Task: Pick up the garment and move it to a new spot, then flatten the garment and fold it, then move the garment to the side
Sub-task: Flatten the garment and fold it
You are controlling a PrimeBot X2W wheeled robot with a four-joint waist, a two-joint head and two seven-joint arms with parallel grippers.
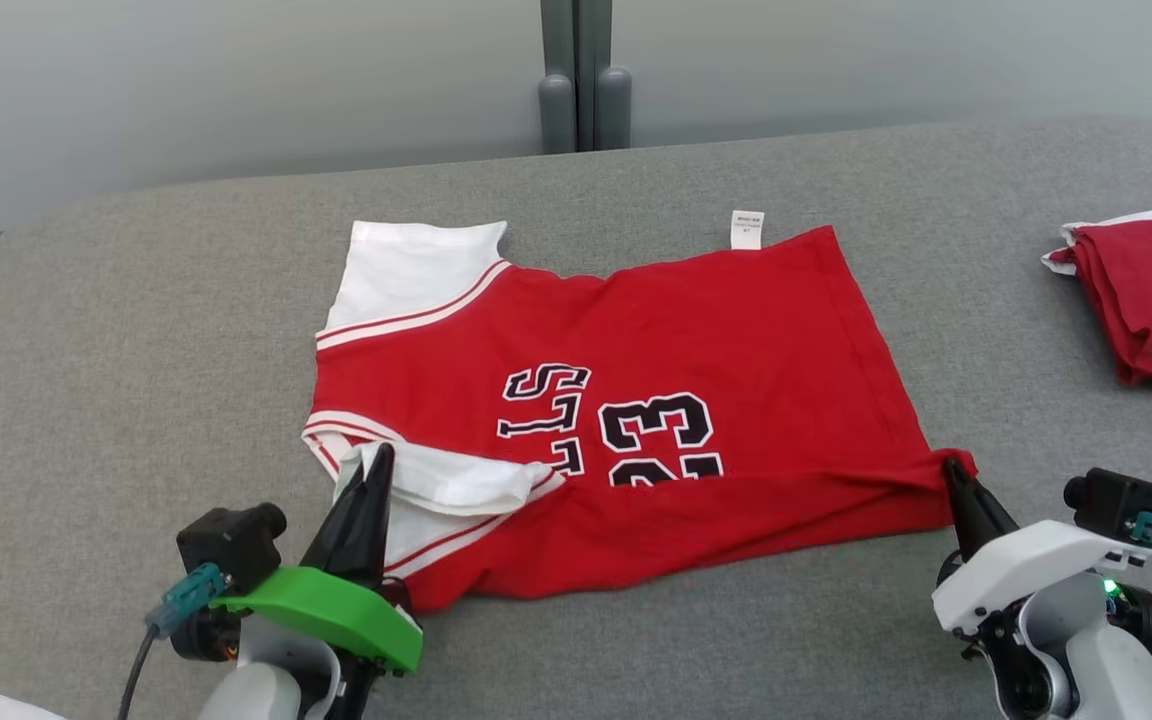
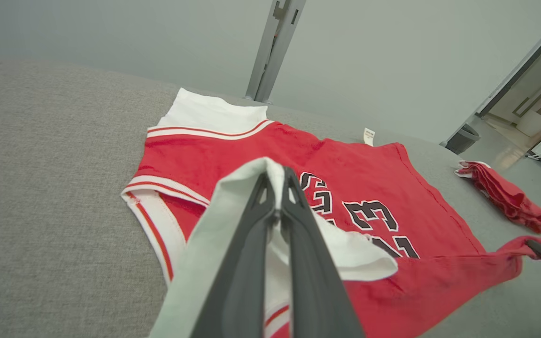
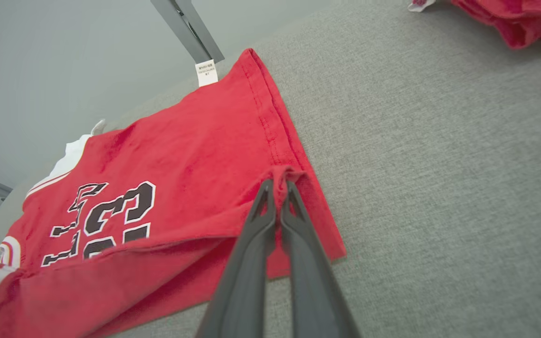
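The red jersey (image 1: 696, 340) is lying spread on the grey surface (image 1: 116, 380); the left end effector (image 1: 383, 452) is pinching its near white sleeve (image 1: 456, 485); the right end effector (image 1: 954, 468) is clenching the near hem corner (image 3: 298, 177); both should be laying that edge down, about to let go.

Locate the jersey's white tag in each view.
Head view: tag upper centre-right, sticking out past the far edge of the jersey.
Left wrist view: tag right of centre, upper half, on the jersey's far edge.
Right wrist view: tag upper left of centre, at the jersey's top corner.
Shared landmark: the black 23 print, nearer the grippers than the tag in every view.
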